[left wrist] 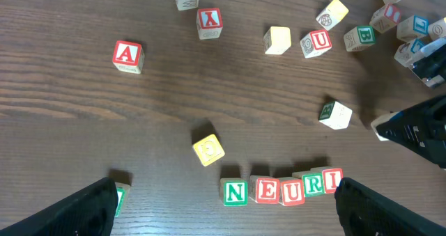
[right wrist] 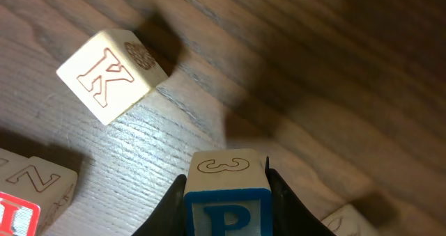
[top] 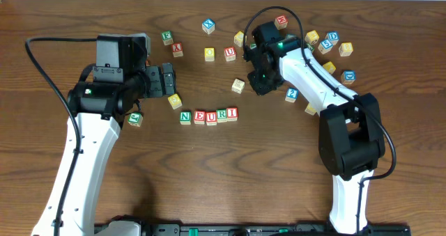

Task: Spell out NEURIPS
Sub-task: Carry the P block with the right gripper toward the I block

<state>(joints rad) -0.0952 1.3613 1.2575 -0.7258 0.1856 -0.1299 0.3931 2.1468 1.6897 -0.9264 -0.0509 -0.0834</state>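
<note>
The right claw (right wrist: 226,221) was closed narrowly on the P cube (right wrist: 226,170), with one finger at each side. The blue P face looked toward the wrist camera and read upright there, and a pale face marked 3 was above it. A K cube (right wrist: 111,72) lay near it on the counter (right wrist: 334,69), turned cornerwise.

The NEURI row (top: 208,116) stood between the arms, its cubes close together. Its long axis ran from left to right, and the I end was slightly farther from the robot. The letters read upright from overhead. The left claw (top: 169,81) was fully open and empty, near the N end of the row but apart from it.
</note>
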